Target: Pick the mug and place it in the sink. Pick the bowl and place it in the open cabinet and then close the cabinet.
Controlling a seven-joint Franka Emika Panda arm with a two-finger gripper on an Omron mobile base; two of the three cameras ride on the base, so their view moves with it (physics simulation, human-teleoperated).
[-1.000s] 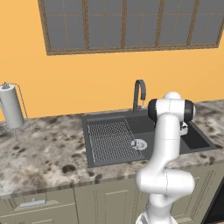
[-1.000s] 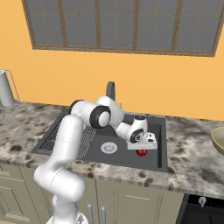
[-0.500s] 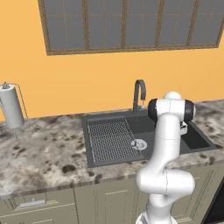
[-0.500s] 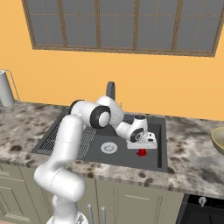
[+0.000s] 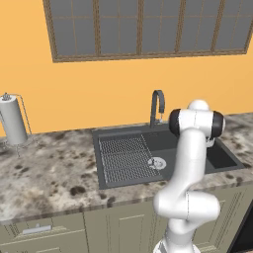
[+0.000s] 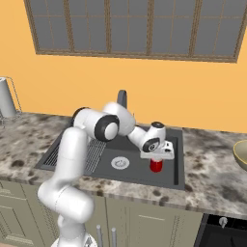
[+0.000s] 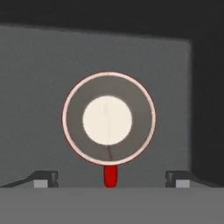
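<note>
Hand view puts you straight above the mug point(image 7: 108, 119): you look down its round mouth to the pale bottom, its red handle pointing toward the bottom edge, and it stands upright on the dark floor of the sink point(image 7: 39, 78). The two fingertips point(image 7: 43, 179) sit far apart at either lower corner, well clear of the rim, so the fingers are released and grasp nothing.

That is the change you should note. A second ago, in the right base view, the hand was clamped low over the red mug in the basin; now the jaws have spread and the mug point(image 6: 156, 165) stands on its own just beneath the gripper point(image 6: 157, 155), in the right part of the sink point(image 6: 176, 179), with the silver drain point(image 6: 120, 163) to its left.

You can judge the first half of the task as good as done: the mug is in the sink and let go. What remains is the bowl point(image 6: 240, 154), sitting on the counter point(image 6: 212, 178) well to the right, at the edge of the right base view. Lift straight up before swinging, or a finger may catch the rim and tip the mug.
</note>
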